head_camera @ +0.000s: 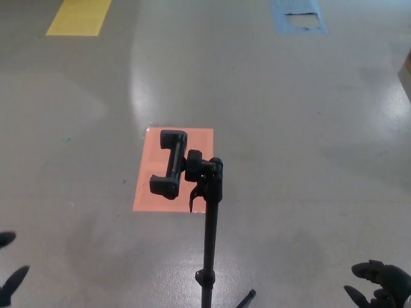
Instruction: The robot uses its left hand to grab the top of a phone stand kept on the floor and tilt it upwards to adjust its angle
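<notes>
Black phone stand (192, 192) untouched, left hand (11, 273) apart

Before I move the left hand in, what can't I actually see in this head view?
- Stand base: cut off by the bottom edge; only the pole and one leg tip show.
- Left hand: only dark fingertips at the bottom-left edge.
- Right hand: cropped by the bottom-right corner, fingers apart, palm out of view.
- Clamp: its tilt angle can't be judged from above.
- Knob behind the clamp: too small to read.
</notes>
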